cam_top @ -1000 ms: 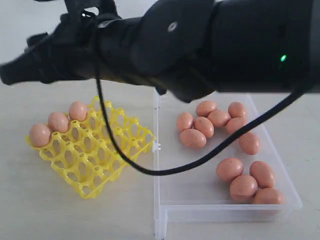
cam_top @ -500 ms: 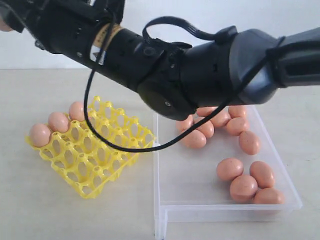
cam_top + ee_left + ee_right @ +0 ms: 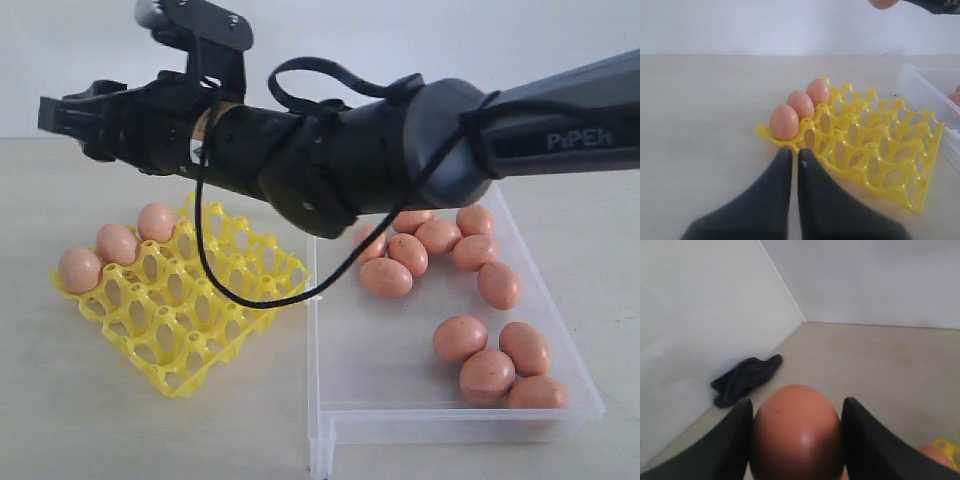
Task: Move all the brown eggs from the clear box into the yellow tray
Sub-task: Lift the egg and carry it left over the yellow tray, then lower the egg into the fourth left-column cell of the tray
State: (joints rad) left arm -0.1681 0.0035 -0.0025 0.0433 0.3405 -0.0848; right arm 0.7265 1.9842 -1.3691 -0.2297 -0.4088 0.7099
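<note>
Riding between the two fingers of the right claw (image 3: 797, 401), which is pinching it on both sides, one brown egg (image 3: 797, 440) is hanging high over the bench (image 3: 100, 430). In the exterior view that claw is hovering above and beyond the far left edge of the yellow tray (image 3: 190, 330), with open air under it. Three eggs (image 3: 117, 243) are filling a row along the tray's far left edge, while every other cup is standing open. The tray's right corner is sitting just beside the left wall of the clear box (image 3: 400, 420). The loose eggs (image 3: 438, 236) are lying in the box in two bunches, one at the far end and one in the near right corner, leaving the box's near left part bare. The right arm (image 3: 400, 150) is stretching across the far end of the box and hiding part of that bunch. The left claw (image 3: 792, 155) is pressed together, its tips pointing at the tray's edge beside the row's end egg. A dark cloth (image 3: 745, 380) is lying against the wall (image 3: 690, 315).
</note>
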